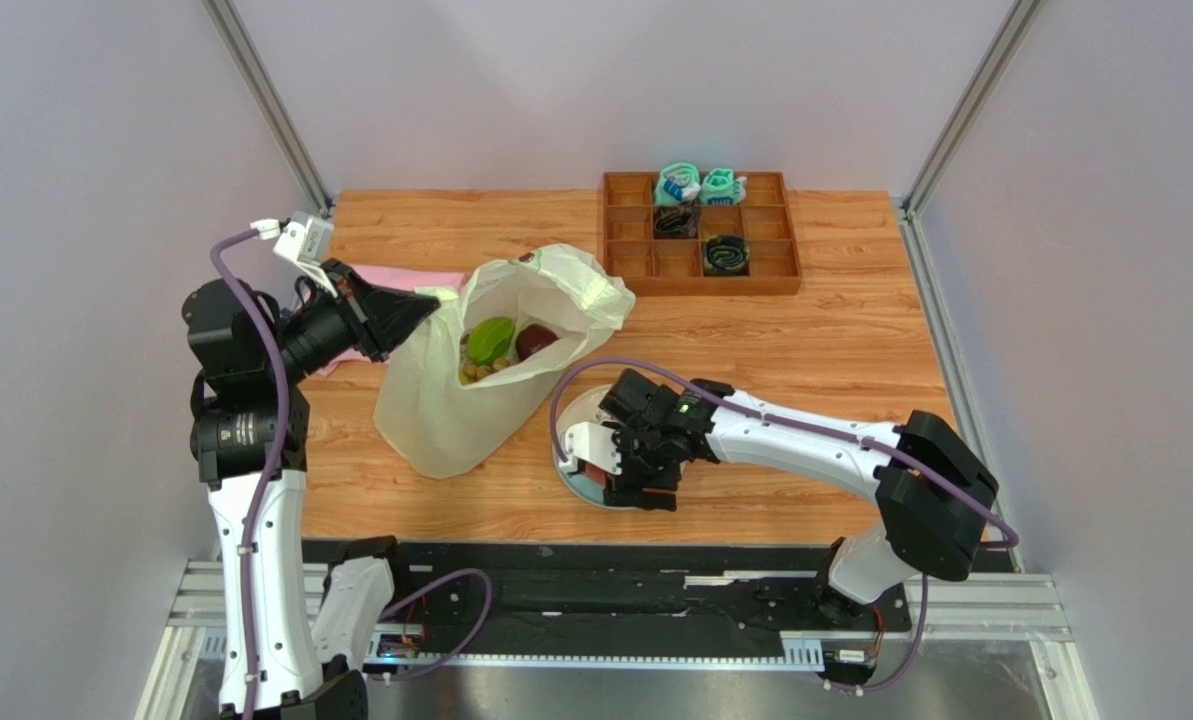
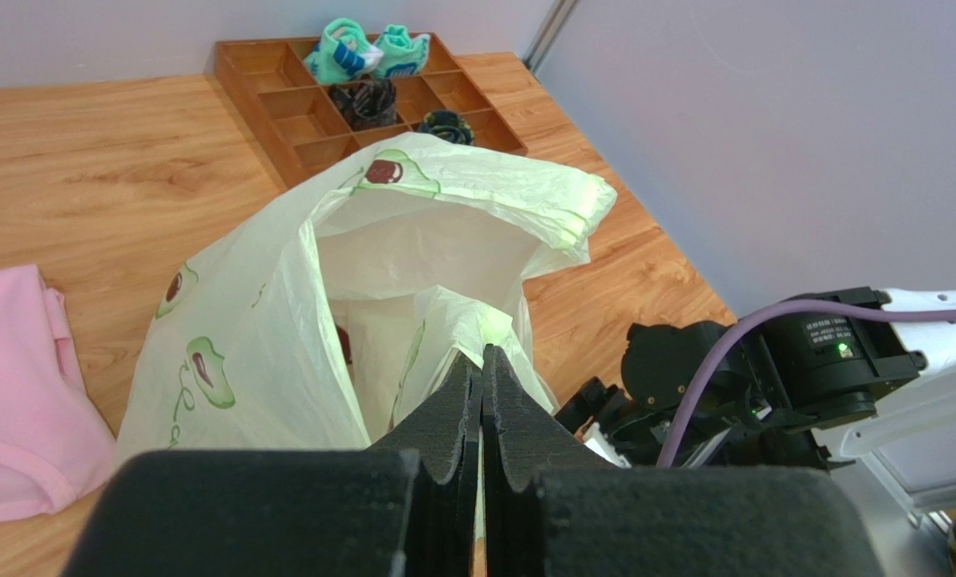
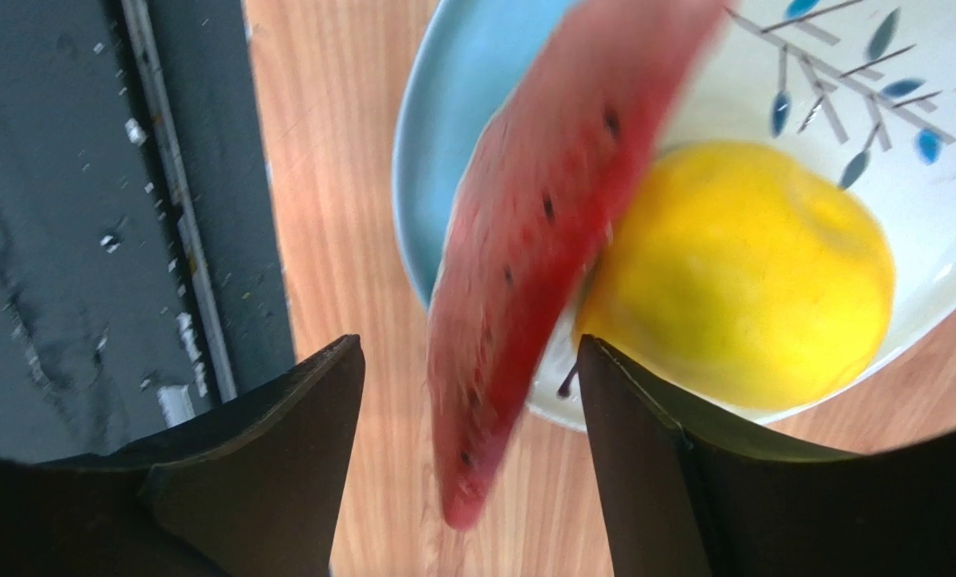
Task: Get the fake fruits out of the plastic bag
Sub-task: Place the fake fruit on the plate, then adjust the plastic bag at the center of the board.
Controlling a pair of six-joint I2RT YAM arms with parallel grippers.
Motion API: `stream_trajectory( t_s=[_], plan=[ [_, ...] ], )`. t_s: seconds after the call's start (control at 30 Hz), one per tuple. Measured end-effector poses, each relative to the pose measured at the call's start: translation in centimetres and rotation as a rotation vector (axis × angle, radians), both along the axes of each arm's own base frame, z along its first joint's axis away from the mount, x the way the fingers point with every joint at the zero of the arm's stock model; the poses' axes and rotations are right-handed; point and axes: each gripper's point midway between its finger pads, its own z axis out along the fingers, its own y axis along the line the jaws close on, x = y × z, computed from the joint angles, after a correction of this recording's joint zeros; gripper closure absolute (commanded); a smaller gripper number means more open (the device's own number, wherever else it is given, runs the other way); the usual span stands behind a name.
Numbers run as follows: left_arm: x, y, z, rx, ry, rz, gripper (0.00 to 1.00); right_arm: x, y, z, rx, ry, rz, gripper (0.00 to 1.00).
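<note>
Right gripper (image 3: 468, 349): jaws released and spread wide. The red seeded watermelon slice (image 3: 531, 241) sits between them, touching neither, motion-blurred, with its tip at 6 o'clock. At its 3 o'clock, a smooth glossy yellow fruit (image 3: 747, 277) lies on the blue-rimmed plate (image 3: 446, 144). Left gripper (image 2: 483, 361) is clenched on the rim of the crinkly translucent plastic bag (image 2: 266, 313), at the bag's 9 o'clock. A green piece (image 1: 487, 341) and a dark red round one (image 1: 536, 341) are inside.

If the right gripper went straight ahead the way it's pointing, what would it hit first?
Probably the red watermelon slice between its open jaws, leaning against the yellow fruit on the blue plate; depth is unclear.
</note>
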Motion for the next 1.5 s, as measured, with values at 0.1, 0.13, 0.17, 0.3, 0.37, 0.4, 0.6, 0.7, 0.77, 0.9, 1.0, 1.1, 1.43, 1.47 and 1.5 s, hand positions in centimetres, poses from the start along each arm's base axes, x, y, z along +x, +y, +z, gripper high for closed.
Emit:
stream_trajectory(
  t_s=[0.1,0.13,0.17,0.3,0.37,0.4,0.6,0.7,0.77,0.9,1.0,1.1,1.43,1.47,1.5],
  plan=[
    [-0.1,-0.1,0.0,-0.004,0.003,-0.005,1.0,-0.7,-0.6,1.3,-0.03,0.041,-0.005,0.3],
    [-0.1,-0.1,0.0,-0.004,0.003,-0.007,1.0,-0.7,-0.4,2.4,-0.028,0.047,-0.009,0.31],
    [-0.3,-0.1,0.0,-0.003,0.004,-0.008,1.0,-0.6,0.1,3.9,-0.013,0.048,-0.011,0.31],
    [-1.3,-0.3,-0.6,0.014,0.015,-0.011,1.0,1.2,2.9,12.2,0.133,-0.015,-0.04,0.42],
    [-2.1,-0.4,-0.8,0.027,0.014,-0.013,1.0,2.7,3.4,16.5,0.212,-0.077,-0.094,0.44],
    [-2.5,-0.4,-0.9,0.034,0.014,-0.013,1.0,3.7,3.4,18.8,0.26,-0.123,-0.137,0.38],
    [-3.9,-0.6,-1.4,0.064,0.007,-0.019,1.0,9.2,0.0,31.0,0.573,-0.476,-0.403,0.09],
    [-3.8,-0.5,-1.8,0.065,0.028,-0.022,1.0,10.4,0.4,32.8,0.636,-0.539,-0.433,0.09],
    [-3.7,-0.5,-2.1,0.067,0.04,-0.026,1.0,11.5,1.8,32.3,0.635,-0.548,-0.439,0.09],
    [-3.3,-0.5,-2.1,0.072,0.049,-0.035,1.0,15.3,5.7,26.7,0.538,-0.513,-0.462,0.13],
    [-2.6,-0.5,-1.6,0.073,0.055,-0.049,1.0,17.7,7.9,20.2,0.416,-0.444,-0.478,0.69],
    [-0.7,-0.8,0.1,0.075,0.064,-0.093,1.0,20.8,8.5,17.2,0.359,-0.392,-0.517,1.0],
    [18.6,-1.9,8.0,0.144,-0.051,-0.179,1.0,41.1,-2.1,35.4,0.809,-0.793,-0.91,1.0],
    [19.5,-2.0,8.4,0.154,-0.076,-0.174,1.0,41.4,-4.1,37.2,0.84,-0.843,-0.936,1.0],
    [19.7,-2.2,8.6,0.158,-0.087,-0.175,1.0,41.1,-5.7,38.8,0.862,-0.883,-0.955,1.0]
  ],
)
